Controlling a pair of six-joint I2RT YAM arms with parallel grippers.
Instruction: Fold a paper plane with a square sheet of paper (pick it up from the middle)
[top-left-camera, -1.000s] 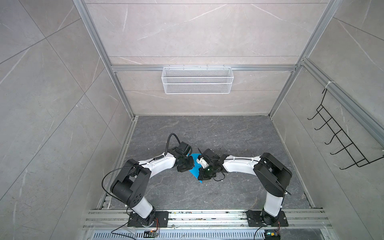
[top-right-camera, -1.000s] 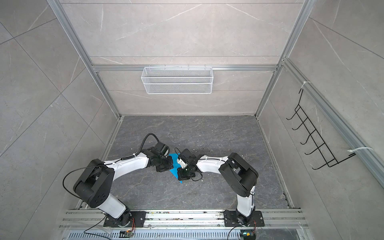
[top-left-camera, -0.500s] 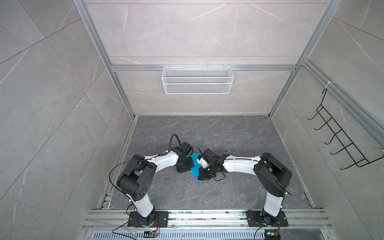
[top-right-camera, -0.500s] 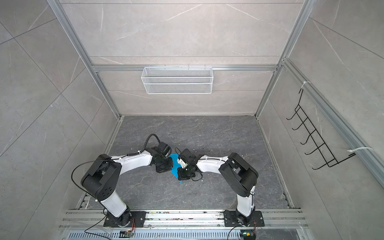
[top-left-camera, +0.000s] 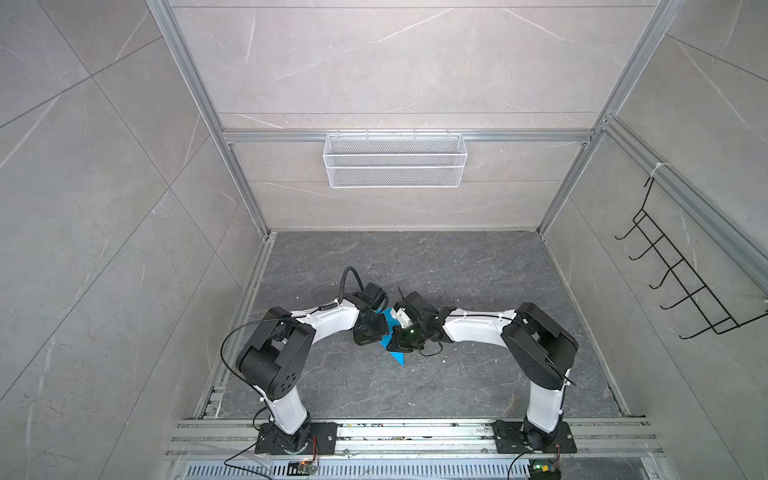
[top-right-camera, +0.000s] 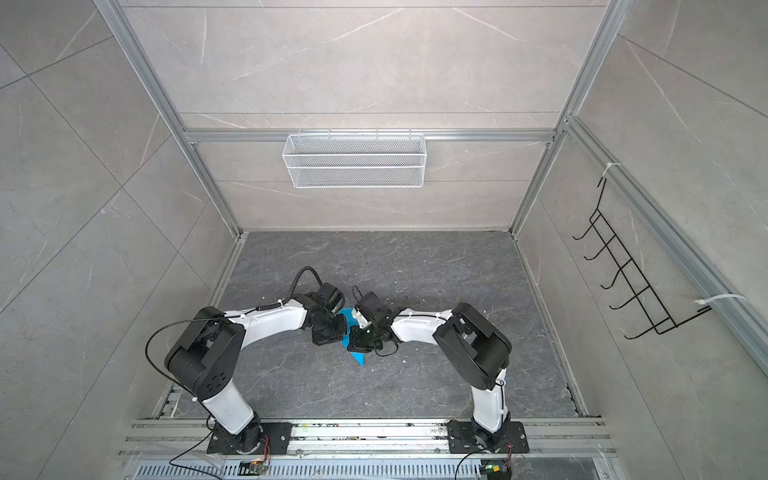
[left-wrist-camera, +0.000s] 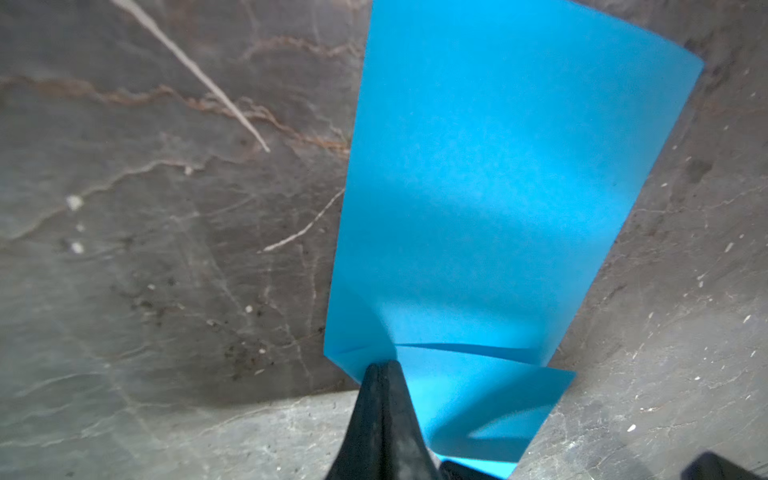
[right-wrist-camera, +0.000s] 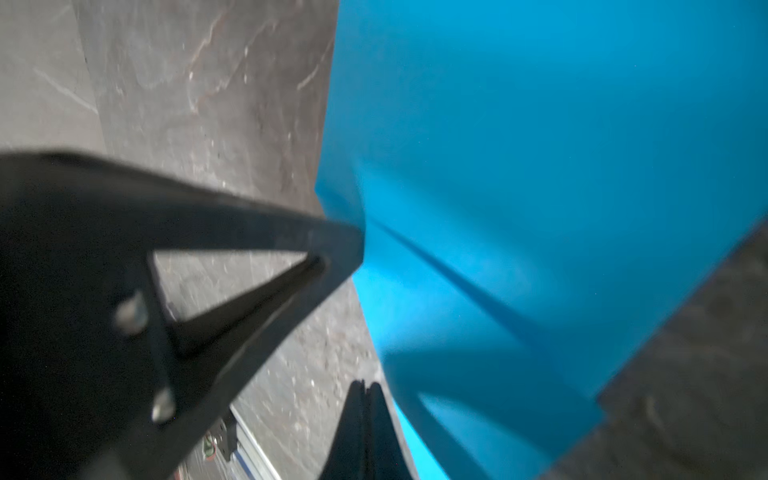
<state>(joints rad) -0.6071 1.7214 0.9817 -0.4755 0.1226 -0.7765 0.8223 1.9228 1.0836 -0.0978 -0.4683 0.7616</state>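
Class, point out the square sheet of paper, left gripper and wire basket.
square sheet of paper (left-wrist-camera: 478, 187): left wrist view, middle of the sheet.
left gripper (left-wrist-camera: 382, 368): left wrist view, between its shut fingertips.
wire basket (top-left-camera: 395, 170): a top view, front mesh wall.

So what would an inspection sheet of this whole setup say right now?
Surface: grey, veined like stone, flat.
Job's things: blue paper, curved and partly folded, with two layers showing near the left tool; not yet a plane.
Clutter: small white specks, nothing else seen.
Tools: left tool shut on the paper's edge; right tool shut beside the paper, grip unclear.
Cables: black cable loops above the left arm, clear of the paper.
Surroundings: wire basket on the back wall; hook rack on the right wall.
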